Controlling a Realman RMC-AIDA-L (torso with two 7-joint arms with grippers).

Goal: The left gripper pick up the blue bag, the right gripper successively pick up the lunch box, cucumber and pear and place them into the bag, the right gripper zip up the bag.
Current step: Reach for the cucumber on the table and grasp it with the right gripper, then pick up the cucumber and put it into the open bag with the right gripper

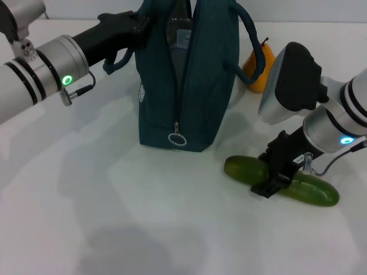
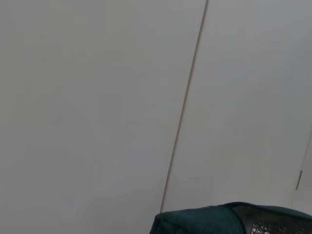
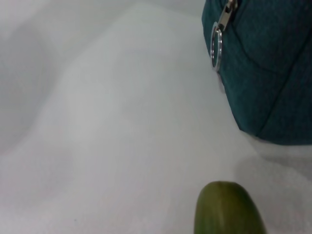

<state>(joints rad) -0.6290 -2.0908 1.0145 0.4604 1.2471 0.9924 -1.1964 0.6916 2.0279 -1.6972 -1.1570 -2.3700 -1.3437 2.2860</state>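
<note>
White tabletop (image 1: 114, 229) ran under everything. On it, the right gripper (image 1: 275, 175) sat low over the middle of the one cucumber (image 1: 312, 189), its black fingers down on either side of it; whether they pressed the skin could not be told. The cucumber lay flat, just beside the one blue bag (image 1: 195, 86), which stood upright with its zipper open at the top and a ring pull (image 1: 177, 139) hanging low on the front. Behind the bag, one pear (image 1: 259, 66) peeked out, partly hidden. The left gripper (image 1: 135, 28) was closed on the bag's upper edge, holding it up.
</note>
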